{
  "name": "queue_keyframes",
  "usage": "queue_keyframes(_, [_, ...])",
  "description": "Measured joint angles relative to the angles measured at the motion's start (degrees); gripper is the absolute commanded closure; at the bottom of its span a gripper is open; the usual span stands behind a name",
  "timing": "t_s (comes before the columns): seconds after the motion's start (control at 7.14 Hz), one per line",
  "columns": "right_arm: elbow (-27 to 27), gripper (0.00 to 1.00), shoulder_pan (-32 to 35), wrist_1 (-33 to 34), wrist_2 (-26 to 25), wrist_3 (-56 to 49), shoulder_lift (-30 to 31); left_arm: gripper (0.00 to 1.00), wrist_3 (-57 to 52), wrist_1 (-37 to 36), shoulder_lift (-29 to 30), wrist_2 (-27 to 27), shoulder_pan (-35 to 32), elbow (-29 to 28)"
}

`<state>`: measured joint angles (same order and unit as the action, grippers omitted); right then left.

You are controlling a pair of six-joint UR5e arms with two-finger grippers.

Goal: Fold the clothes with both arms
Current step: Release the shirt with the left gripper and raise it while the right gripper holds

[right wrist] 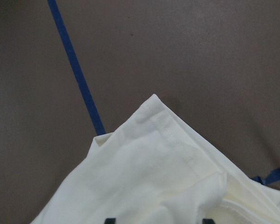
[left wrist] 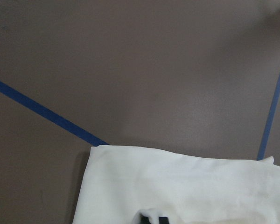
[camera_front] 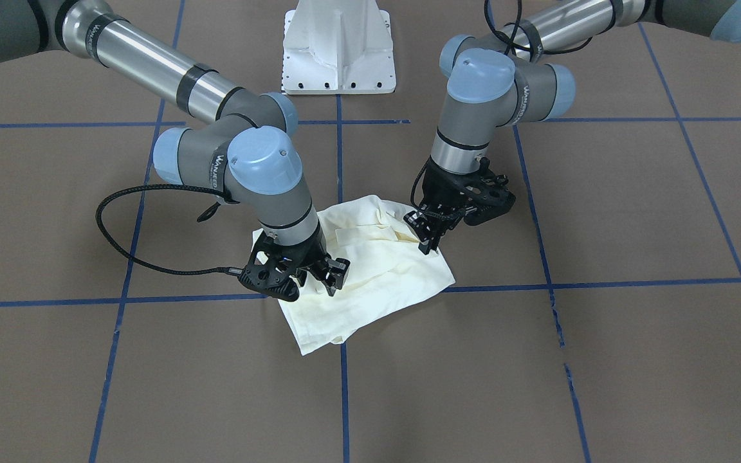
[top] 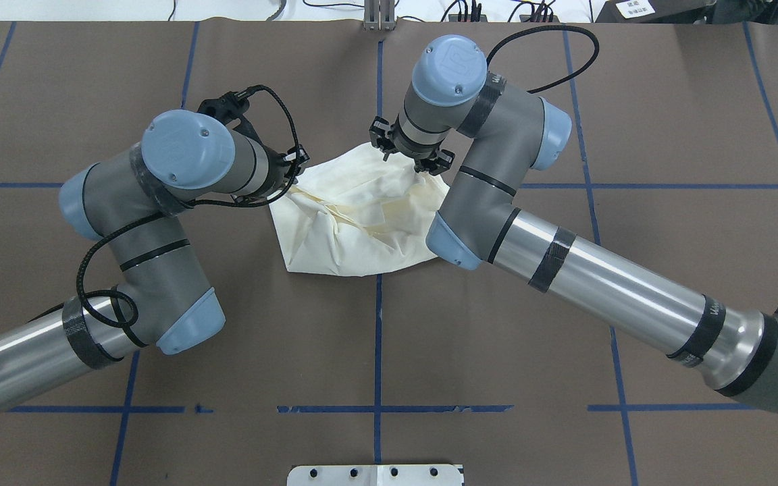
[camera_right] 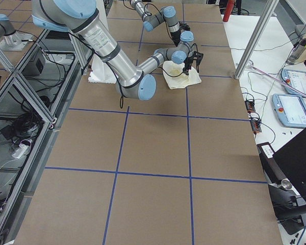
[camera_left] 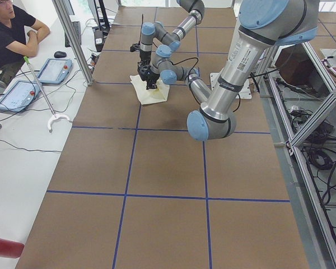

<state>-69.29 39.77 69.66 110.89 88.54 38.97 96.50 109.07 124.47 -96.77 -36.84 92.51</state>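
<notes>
Front-facing cam, near edge first. The cream shirt (camera_front: 377, 283) lies rumpled and partly folded mid-bench (camera_front: 602, 360), plain side up, over a crossing of the blue tape lines (camera_front: 602, 283). One corner points toward the camera.

The right tool (camera_front: 330, 275) is down on the shirt's near part, on the view's left. Right wrist cam shows its fingertips (right wrist: 110, 220) spread wide at the frame's bottom edge with cloth lying between them and nothing pinched, so it's released. A stitched hem corner (right wrist: 154, 100) sits ahead of it, beside a tape line.

The left tool (camera_front: 430, 244) is further back, at the shirt's right edge in that view, tip angled down into the fabric. Left wrist cam shows its fingertips (left wrist: 164, 220) close together with a bump of cloth bunched around them, so it's clenched on the shirt.

The right arm (camera_front: 152, 64) and left arm (camera_front: 480, 83) both reach in from the far side, elbows bent.

Farthest back is the white pedestal base (camera_front: 339, 58), well apart from the shirt.
</notes>
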Motion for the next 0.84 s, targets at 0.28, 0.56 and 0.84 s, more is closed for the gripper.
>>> queue_keyframes(0.28, [0.0, 0.0, 1.8, 0.0, 3.5, -2.4, 0.1, 0.0, -2.7, 0.1, 1.2, -0.7, -2.6, -2.9])
queue_keyframes(0.56, [-1.2, 0.0, 2.3, 0.5, 7.0, -4.4, 0.3, 0.0, -7.0, 0.2, 1.3, -3.6, -4.9, -3.9])
queue_keyframes(0.84, [-3.3, 0.0, 0.6, 3.9, 7.6, -5.9, 0.3, 0.0, -11.3, 0.2, 0.9, -7.2, -7.2, -3.8])
